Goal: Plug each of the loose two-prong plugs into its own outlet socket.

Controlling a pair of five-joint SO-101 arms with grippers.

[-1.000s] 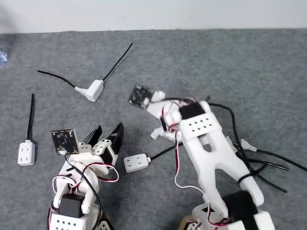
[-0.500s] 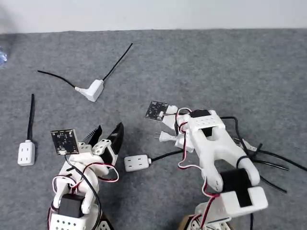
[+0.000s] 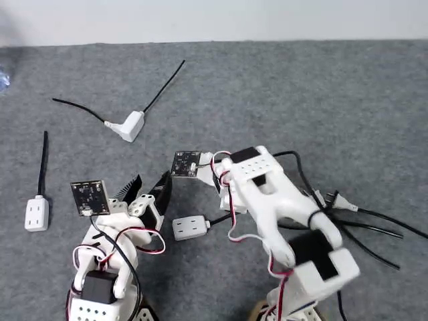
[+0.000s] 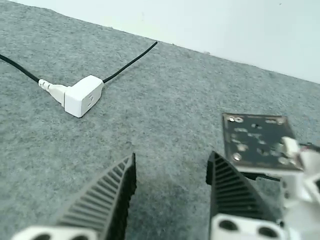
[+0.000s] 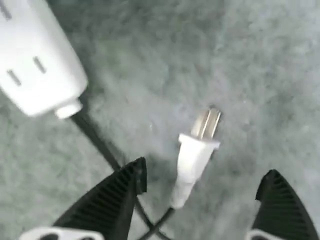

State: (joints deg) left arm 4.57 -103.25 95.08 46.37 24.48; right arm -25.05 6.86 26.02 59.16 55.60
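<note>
**Squarely framed: the plug lies between the right arm's open fingers**

Just beside the middle socket (image 5: 37, 65) lies the loose plug (image 5: 194, 152), flat on the grey carpet (image 3: 321, 87), close to the socket but not touching it. Its long axis runs out from the right gripper (image 5: 206, 172), with the two prongs at the far end. The body therefore sits lengthwise in the gap between the fingers (image 5: 107, 200), which stand wide apart, one on each side, touching nothing.

The prongs aim past the middle socket rather than at it. The coming move looks like a straight drop and a close across the plug's body, with a turn toward the socket owed afterwards. The right arm is plainly the nearer one. One likely snag is the middle socket's own black cable (image 5: 100, 145), which passes just beside the plug's cord near one finger.

On the other side of the middle socket hangs the left gripper (image 3: 148, 189), just beside it, fingers spread and empty. Well beyond that gripper rests an angled socket (image 3: 127, 126), and a third socket (image 3: 37, 214) lies well apart too. What looks like a second plug (image 3: 332, 198) sits across the right arm from the middle socket, among the arm's cables.
</note>
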